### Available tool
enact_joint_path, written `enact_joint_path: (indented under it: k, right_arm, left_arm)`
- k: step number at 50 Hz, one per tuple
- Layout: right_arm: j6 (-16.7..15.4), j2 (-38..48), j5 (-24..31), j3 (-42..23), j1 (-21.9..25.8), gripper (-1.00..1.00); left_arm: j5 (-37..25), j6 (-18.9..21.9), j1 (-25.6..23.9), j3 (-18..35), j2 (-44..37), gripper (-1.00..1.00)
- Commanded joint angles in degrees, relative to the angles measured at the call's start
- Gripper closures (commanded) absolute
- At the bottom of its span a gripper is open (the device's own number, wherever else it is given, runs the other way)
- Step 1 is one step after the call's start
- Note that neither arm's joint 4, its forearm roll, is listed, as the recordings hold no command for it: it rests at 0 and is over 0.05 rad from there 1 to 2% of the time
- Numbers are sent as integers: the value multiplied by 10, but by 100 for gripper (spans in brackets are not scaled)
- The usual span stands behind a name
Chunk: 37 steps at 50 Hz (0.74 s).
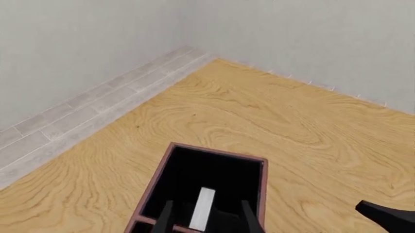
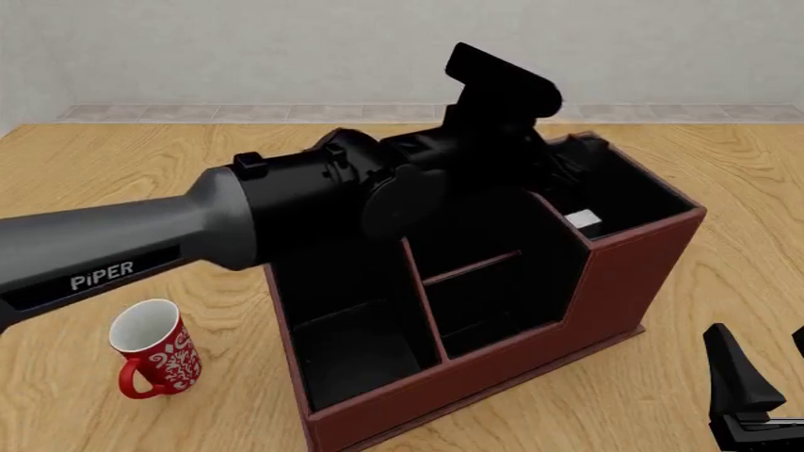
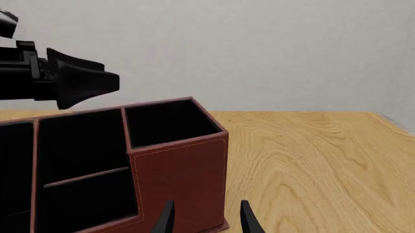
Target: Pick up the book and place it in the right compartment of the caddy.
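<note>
The bench (image 2: 703, 169) is pale, smooth wood with bold swirling grain. The caddy (image 2: 628, 282) looks like matt reddish-brown leather, lined matt black. The book (image 1: 202, 208) shows white paper edges. The mug (image 2: 153, 350) is glossy red-and-white ceramic. The left gripper (image 1: 207, 216) is matt black plastic.

Book (image 2: 582, 220) inside caddy's (image 2: 503, 377) right compartment (image 2: 622, 202); mug (image 2: 153, 349) on table (image 2: 113, 169), left of caddy.
</note>
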<state>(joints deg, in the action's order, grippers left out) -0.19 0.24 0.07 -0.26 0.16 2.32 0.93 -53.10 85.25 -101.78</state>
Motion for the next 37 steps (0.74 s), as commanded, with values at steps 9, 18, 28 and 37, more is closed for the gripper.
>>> enact_joint_path:
  k: [9,18,28,37]
  right_arm:
    - [0,0,0,0,0,-100]
    - [0,0,0,0,0,-100]
    - [0,0,0,0,0,-100]
    - [0,0,0,0,0,-100]
  left_arm:
    - [21,13,-5,-68,68,-100]
    - [37,16,-5,-107,105,-100]
    - [48,18,-3,-140,139,-100]
    - [57,20,-4,-168,169,-100]
